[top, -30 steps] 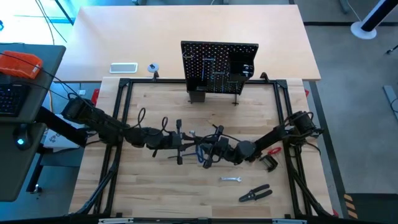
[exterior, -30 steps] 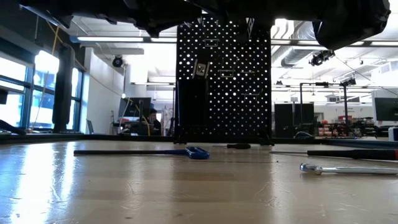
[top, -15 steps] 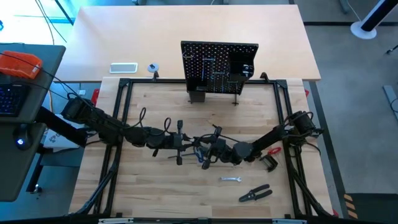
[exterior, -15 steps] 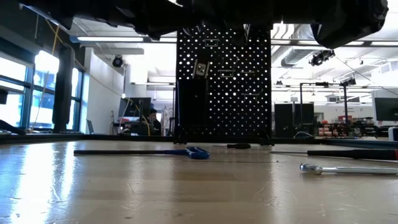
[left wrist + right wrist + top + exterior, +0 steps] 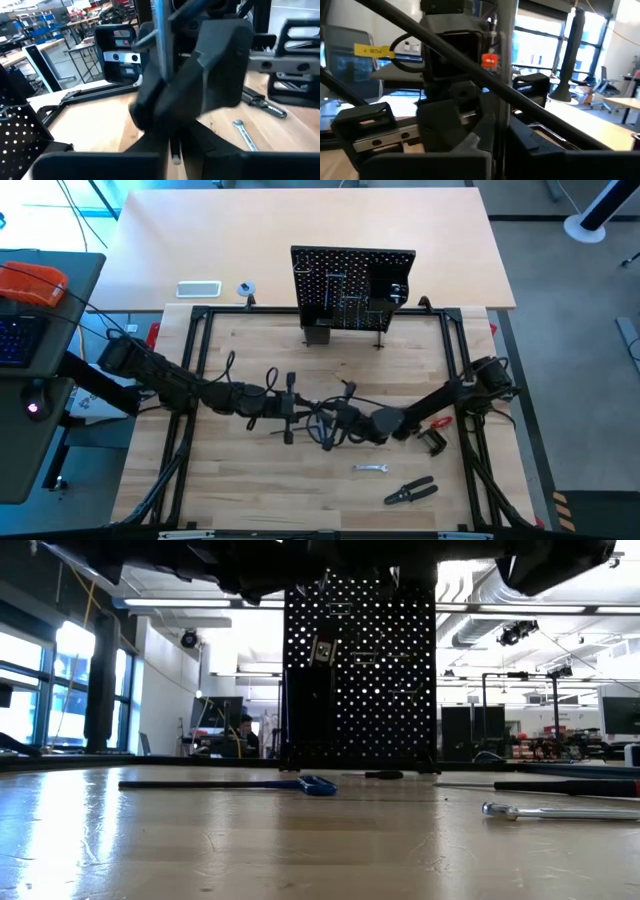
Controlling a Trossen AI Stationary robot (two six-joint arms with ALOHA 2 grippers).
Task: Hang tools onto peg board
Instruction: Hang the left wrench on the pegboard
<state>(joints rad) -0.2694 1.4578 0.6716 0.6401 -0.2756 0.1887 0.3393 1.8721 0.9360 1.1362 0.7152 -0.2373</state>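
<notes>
Both arms meet over the middle of the table. My left gripper (image 5: 303, 414) and my right gripper (image 5: 336, 423) face each other, each shut on a thin silver tool (image 5: 161, 40) that stands upright between them. The peg board (image 5: 352, 288) stands upright at the table's far edge, with tools hanging on it. A blue-handled key (image 5: 312, 785) lies flat on the table below the grippers. A silver wrench (image 5: 371, 469), black-handled pliers (image 5: 410, 492) and a red-and-black clamp (image 5: 435, 432) lie on the table to the near right. My left gripper pinches the silver tool's lower end (image 5: 172, 151) between its two fingers, coming in level from the table's left, across the tool. The tool stands upright, clear of the table. My right gripper has the same tool's shaft (image 5: 506, 75) between its fingers, coming in about level from the table's right, across it. Its own body hides the exact place of contact.
A white tray (image 5: 199, 289) and a small tape roll (image 5: 246, 289) lie on the tan surface behind the table's far left. A black frame (image 5: 195, 380) rims the wooden table. There is free wood between the grippers and the peg board.
My right gripper has rolled a little and tipped upward in place beside my left gripper. The tools on the table have kept still.
</notes>
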